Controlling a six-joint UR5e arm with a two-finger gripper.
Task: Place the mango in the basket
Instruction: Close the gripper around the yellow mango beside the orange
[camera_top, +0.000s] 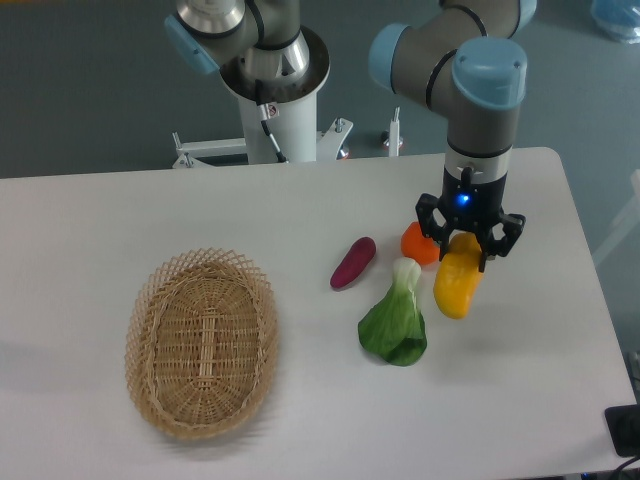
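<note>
A black two-finger pincer (467, 245) hangs from a grey and blue robot arm (480, 110) over the right side of a white counter (300, 210), its fingers clenched around the upper end of the mango (457, 285), a smooth yellow-orange oval fruit that tilts downward below the pincer. The mango's lower end hangs clear of the counter. At the left of the counter, well apart from the mango, sits the basket (160, 400), a large oval of woven tan wicker with an open lattice rim. Right of it, near the middle, lies a slim purple vegetable (353, 263). Nearer the viewer and further right is a leafy green vegetable with a pale stalk (396, 328), just beside the mango. A round orange fruit (418, 244) sits just left of the pincer, partly hidden behind it.
</note>
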